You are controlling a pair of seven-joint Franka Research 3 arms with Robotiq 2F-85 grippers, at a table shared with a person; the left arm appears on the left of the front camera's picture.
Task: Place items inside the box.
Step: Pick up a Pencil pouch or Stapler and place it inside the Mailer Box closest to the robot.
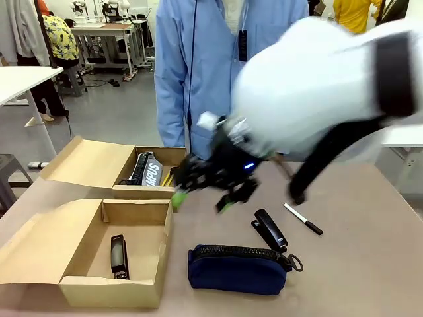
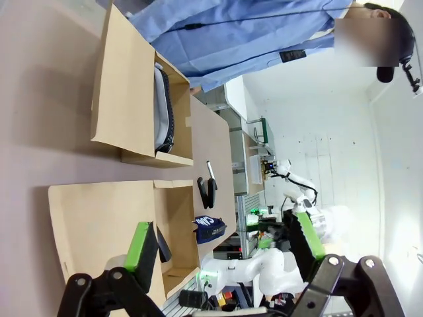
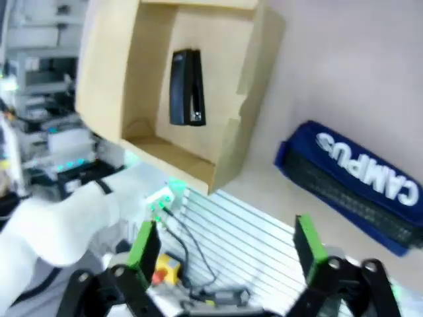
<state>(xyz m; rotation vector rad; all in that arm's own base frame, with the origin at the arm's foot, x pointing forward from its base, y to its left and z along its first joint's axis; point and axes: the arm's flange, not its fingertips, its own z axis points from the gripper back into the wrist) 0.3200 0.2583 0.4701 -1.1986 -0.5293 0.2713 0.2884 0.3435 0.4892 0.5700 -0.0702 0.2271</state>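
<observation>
At the near left of the table [image 1: 370,264] sits the larger brown cardboard box [image 1: 112,290]. Its wide lid flap is folded out flat to the left, which leaves the top open for loading. One black stapler [image 1: 119,256] already lies flat on its floor.

Behind it a second cardboard box [image 1: 142,191], also open, holds a grey fabric pouch [image 1: 149,170] with white print, standing on edge.

Right of the boxes, the right gripper [image 1: 203,200] hangs blurred above the table, its green-padded jaws spread wide with nothing between them. It looks ready to collect the next item.

Below it, near the front edge, lies the soft navy blue zip pouch [image 1: 236,271], long and rounded, just right of the larger box. Just beyond it rests another black stapler [image 1: 269,230], hard and glossy. Farther right is a slim black marker pen [image 1: 303,218] with a white cap. All three are outside the box.

The left gripper [image 2: 223,241] is high off to the side of the boxes, jaws fully apart and empty.
</observation>
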